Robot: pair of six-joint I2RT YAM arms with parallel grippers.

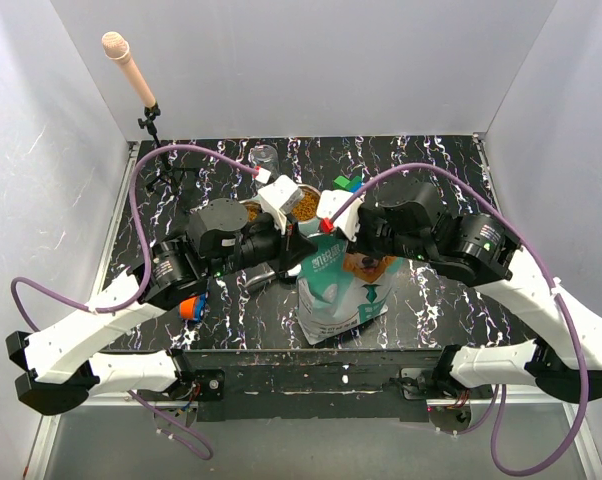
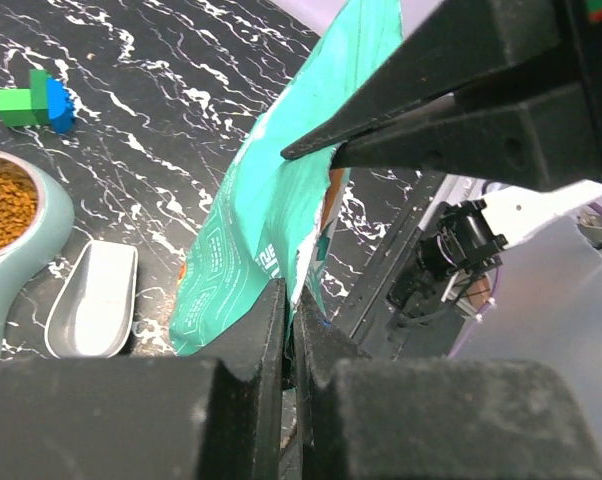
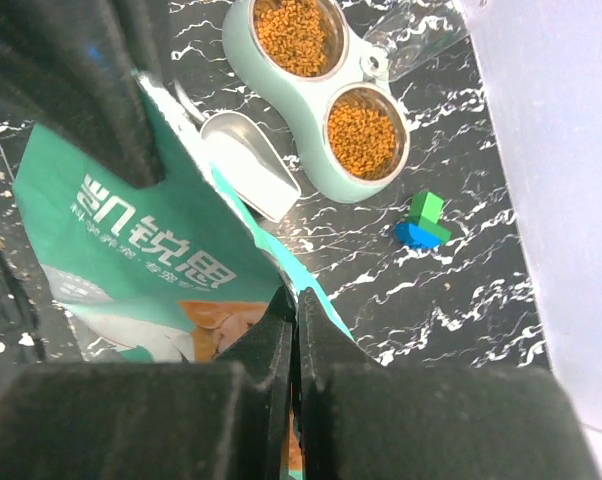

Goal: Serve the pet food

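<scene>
- My left claw (image 2: pixel 289 300) is pinched shut on the upper edge of the bag (image 2: pixel 261 200). My right claw (image 3: pixel 295 300) is clamped tight on the same edge, further along.
- The kibble (image 3: pixel 293 35) sits in both cups of the mint bowl (image 3: pixel 313 160), beyond the bag on the table (image 3: pixel 461 290).
- My right wrist view shows both cups. My left wrist view catches only part of one, at its left border.
- The scoop (image 3: pixel 251 165) lies just beside the bowl, between it and the bag.
- The green and blue blocks (image 3: pixel 421 222) sit near the bowl's other side, apart from it.
- From above, my wrists hide both grips; only the bag's printed front shows.
</scene>
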